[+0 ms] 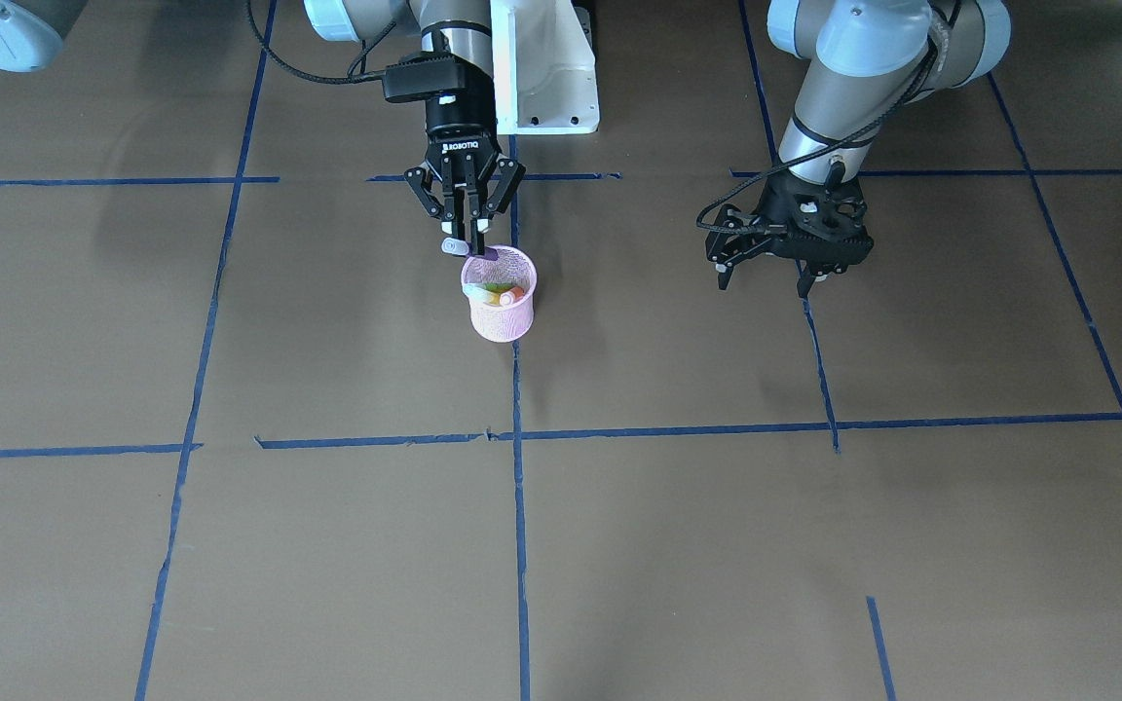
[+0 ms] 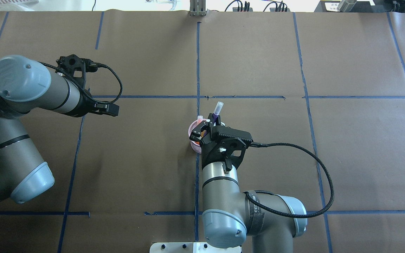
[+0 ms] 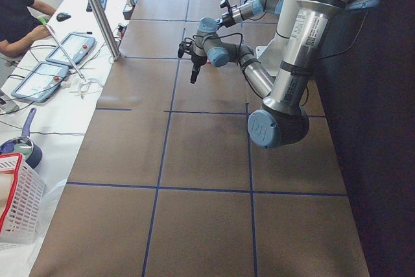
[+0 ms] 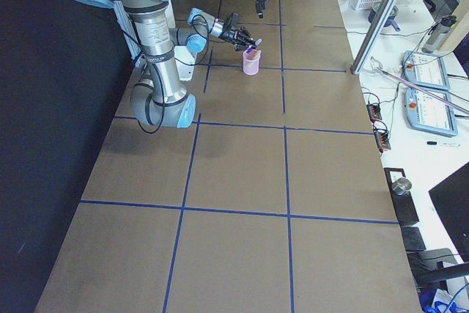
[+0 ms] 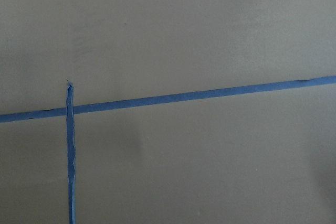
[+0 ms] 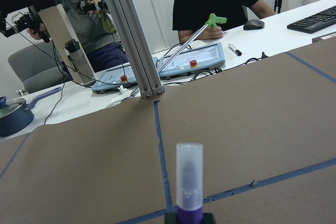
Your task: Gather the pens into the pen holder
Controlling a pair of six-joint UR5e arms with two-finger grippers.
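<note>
The right arm reaches out low over the middle of the table (image 1: pixel 327 545), its right gripper (image 1: pixel 471 239) clenched on the tilted purple pen (image 2: pixel 217 110) at the rim of the pink pen holder (image 1: pixel 503 310). Other pens (image 1: pixel 501 292) already lie inside the holder. Well to the left, the left gripper (image 1: pixel 761 284) hangs fingers-down and spread, holding nothing.

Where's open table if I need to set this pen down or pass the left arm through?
Bare paper between the pen holder and the left gripper, and the operators' side past the cross tape line. Crowded only at the holder's rim, where the right gripper holds the purple pen.
</note>
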